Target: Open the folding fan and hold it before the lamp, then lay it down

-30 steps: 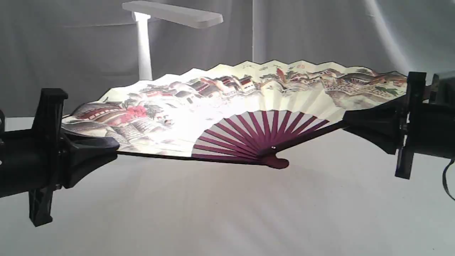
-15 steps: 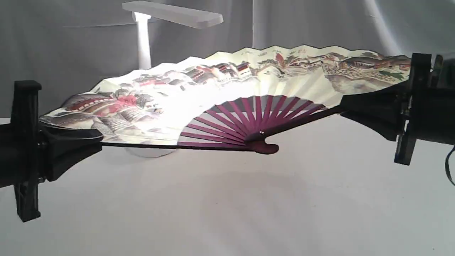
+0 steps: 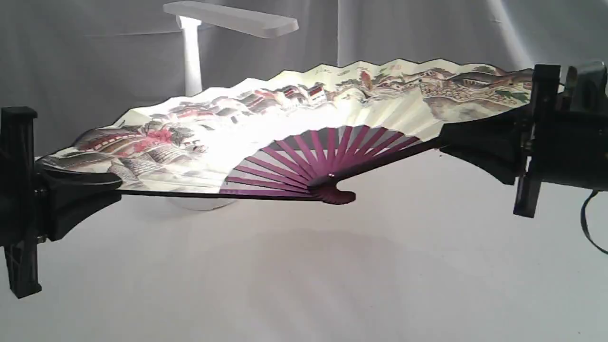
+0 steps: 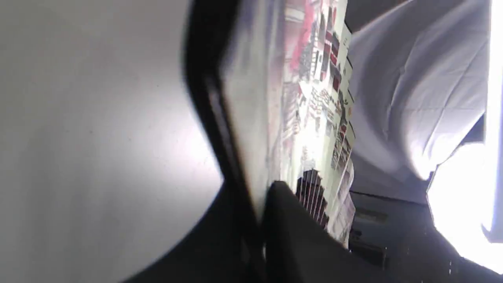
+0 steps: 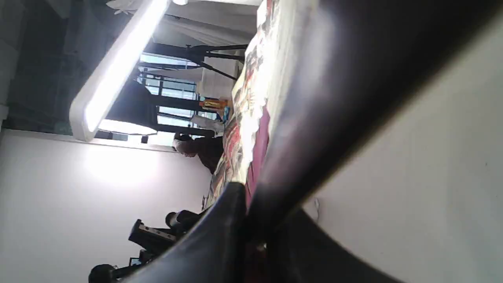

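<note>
The folding fan (image 3: pixel 285 123) is fully open and hangs in the air above the table (image 3: pixel 332 285), not touching it; a soft shadow lies on the surface below. It is held nearly flat, painted side up, w/ the right end higher than the left. The pivot is its nearest and lowest part. From there one guard runs to approx. 9 o'clock, the other to approx. 2 o'clock.

The left gripper (image 3: pixel 80 187) comes in from the left edge of the ext. view, wrist about level, fingers pointing to 3 o'clock. Its jaws are pressed together on the outer end of the left guard, one above and one under. The left wrist view shows the fan's edge squeezed btw. the dark fingers.

The right gripper (image 3: pixel 456 145) reaches in from the right edge, also roughly level but higher, fingers pointing to approx. 9 o'clock. It is clamped on the right guard, near the corner of the paper. A black cable (image 3: pixel 589 223) hangs under this wrist.

The lamp (image 3: pixel 192 61) stands behind the fan, at approx. 11 o'clock from the pivot. Its post is upright and the bar head is lit, so the centre of the paper glows white. Part of its round base shows under the fan's edge. Grey cloth (image 3: pixel 427 33) closes the background.
</note>
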`<state>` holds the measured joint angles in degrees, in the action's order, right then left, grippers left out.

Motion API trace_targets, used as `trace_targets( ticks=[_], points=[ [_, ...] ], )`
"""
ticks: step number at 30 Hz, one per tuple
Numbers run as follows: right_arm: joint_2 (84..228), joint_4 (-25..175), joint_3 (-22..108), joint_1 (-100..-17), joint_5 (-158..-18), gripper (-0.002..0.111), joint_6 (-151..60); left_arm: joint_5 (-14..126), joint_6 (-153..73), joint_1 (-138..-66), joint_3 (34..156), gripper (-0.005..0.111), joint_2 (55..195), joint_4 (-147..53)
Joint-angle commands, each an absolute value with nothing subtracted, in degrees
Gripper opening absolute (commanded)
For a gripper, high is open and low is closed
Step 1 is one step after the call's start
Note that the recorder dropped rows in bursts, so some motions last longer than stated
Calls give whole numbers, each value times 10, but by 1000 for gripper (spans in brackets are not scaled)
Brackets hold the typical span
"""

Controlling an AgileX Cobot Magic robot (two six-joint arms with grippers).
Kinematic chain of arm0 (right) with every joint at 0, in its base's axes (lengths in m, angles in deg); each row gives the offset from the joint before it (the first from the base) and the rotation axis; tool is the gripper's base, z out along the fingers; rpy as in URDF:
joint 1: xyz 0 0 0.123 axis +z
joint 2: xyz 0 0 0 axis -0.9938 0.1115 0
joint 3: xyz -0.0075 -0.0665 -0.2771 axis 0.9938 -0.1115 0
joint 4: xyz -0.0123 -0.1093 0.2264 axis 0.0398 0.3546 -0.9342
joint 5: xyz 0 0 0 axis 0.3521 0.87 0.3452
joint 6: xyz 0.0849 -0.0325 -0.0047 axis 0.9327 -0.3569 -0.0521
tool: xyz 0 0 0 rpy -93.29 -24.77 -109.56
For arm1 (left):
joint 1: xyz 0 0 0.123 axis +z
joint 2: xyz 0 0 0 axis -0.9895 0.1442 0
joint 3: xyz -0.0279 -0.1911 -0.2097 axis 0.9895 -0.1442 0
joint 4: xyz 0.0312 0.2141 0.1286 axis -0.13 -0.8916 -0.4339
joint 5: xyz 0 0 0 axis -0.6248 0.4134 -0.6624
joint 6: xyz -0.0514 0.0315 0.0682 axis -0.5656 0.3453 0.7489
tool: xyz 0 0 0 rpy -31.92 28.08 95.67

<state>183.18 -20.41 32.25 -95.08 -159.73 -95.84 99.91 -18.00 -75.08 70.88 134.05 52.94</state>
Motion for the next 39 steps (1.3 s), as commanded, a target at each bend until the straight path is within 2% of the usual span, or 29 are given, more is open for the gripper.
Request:
trace_targets(
  ticks=[1,13,39],
  points=[
    [1823,-246,338,-943,-1562,0,-970,908,-183,-737,708,0,1338,526],
    [1824,-246,398,-888,-1506,0,-922,908,-184,-737,747,0,1338,526],
    [1824,-246,398,-904,-1544,0,-925,974,-183,-737,750,0,1338,526]
  ],
)
